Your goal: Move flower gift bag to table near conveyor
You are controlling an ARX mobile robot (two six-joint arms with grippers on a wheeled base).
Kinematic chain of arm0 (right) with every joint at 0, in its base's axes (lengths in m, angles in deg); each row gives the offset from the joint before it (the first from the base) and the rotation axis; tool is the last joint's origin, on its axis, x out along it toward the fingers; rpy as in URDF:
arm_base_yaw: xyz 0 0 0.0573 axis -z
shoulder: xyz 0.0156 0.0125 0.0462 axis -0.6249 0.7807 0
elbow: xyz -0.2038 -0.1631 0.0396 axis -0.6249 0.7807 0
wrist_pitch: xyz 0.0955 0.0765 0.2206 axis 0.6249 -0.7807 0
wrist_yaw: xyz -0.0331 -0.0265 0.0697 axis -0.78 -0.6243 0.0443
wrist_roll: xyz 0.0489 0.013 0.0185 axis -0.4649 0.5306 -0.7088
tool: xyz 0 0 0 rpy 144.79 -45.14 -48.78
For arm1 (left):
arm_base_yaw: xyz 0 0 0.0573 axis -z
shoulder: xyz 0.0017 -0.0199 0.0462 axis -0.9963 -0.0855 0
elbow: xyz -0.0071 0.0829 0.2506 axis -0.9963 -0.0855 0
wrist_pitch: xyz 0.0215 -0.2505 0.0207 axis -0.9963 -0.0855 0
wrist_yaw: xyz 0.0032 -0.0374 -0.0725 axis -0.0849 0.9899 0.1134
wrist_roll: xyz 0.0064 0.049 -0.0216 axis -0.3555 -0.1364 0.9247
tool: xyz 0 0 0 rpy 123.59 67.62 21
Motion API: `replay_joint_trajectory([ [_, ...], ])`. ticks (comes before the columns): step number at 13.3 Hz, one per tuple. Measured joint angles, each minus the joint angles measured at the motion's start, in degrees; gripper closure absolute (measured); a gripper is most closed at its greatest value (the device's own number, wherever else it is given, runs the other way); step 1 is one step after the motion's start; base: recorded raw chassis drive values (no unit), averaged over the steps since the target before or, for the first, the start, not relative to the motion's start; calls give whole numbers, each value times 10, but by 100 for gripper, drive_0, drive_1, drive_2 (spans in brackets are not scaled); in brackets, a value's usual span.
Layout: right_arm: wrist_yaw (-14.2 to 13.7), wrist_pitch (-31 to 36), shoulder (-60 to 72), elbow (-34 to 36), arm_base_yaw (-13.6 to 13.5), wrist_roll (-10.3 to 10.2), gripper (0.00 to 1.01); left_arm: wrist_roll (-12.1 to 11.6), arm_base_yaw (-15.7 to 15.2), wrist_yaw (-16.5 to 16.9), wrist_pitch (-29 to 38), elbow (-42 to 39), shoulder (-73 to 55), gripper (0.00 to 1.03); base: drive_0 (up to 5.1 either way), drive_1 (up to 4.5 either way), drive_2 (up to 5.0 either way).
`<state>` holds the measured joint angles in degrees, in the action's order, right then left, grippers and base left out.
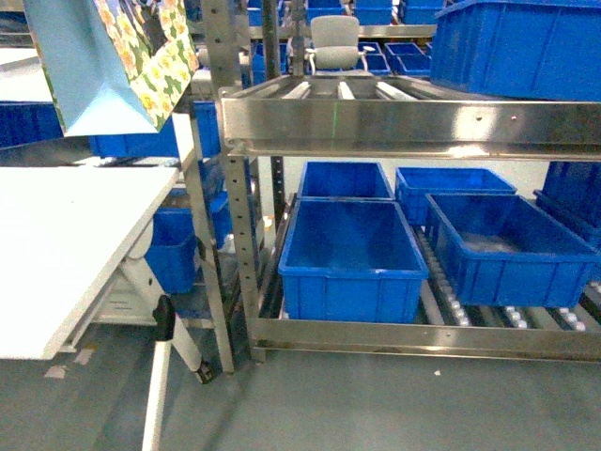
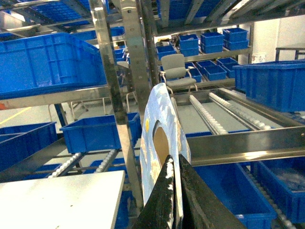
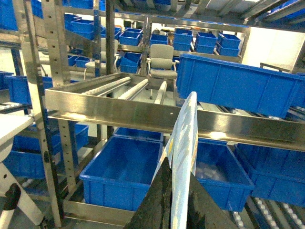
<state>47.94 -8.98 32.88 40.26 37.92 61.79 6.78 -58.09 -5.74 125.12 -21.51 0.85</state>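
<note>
The flower gift bag (image 1: 103,66), pale blue with yellow and white flowers on its side, hangs in the air at the top left of the head view, above the white table (image 1: 66,235). Both grippers are out of that view. In the left wrist view my left gripper (image 2: 175,155) is shut on the bag's top edge (image 2: 159,124), beside its cut-out handle hole. My right gripper (image 3: 178,166) is shut on another part of the bag's thin edge (image 3: 186,129). The conveyor (image 1: 376,117), a steel roller rack, stands just right of the table.
Blue bins (image 1: 349,258) fill the conveyor's lower tier, and another blue bin (image 1: 516,42) sits on its upper tier. A steel upright (image 1: 221,188) stands between table and conveyor. The table's leg with caster (image 1: 178,348) juts toward the grey floor. A grey chair (image 1: 335,42) stands behind.
</note>
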Motion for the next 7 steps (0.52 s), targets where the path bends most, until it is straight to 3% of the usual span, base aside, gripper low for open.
replay_joint_trajectory([
  [7, 0, 0, 0, 0, 0, 0, 98, 0, 0, 0, -1, 0, 0, 101, -484, 113, 356],
])
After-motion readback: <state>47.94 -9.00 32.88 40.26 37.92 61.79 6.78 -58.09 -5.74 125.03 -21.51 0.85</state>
